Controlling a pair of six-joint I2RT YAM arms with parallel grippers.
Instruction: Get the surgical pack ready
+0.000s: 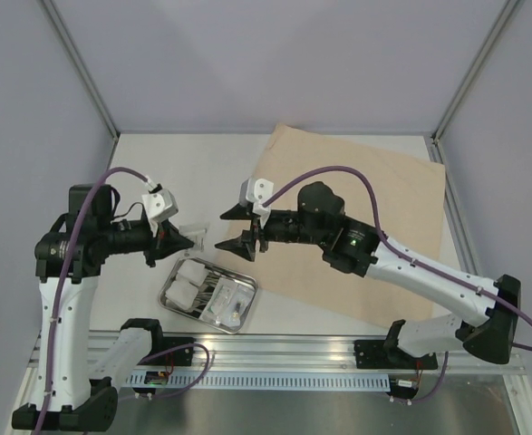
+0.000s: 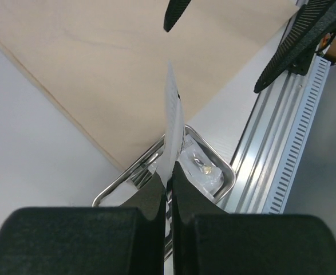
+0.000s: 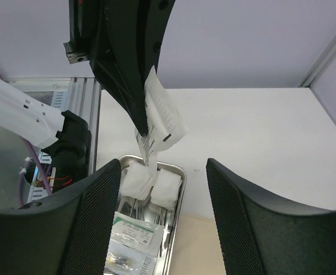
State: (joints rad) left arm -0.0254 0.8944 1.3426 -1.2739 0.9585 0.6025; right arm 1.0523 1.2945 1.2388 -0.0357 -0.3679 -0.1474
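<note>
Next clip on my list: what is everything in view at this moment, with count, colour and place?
wrap sheet: one, tan, spread flat on the right and back of the table
table: one, white, under everything
steel tray: one, shiny, near edge between the arms
gauze pads: two, white, in the tray
packets in the tray: at least two, clear
instruments: steel, in the tray, count unclear
held packet: one, clear and white, above the tray
rail: one, aluminium, near edge
left gripper: black, shut on the held packet
right gripper: black, open, facing the left one
</note>
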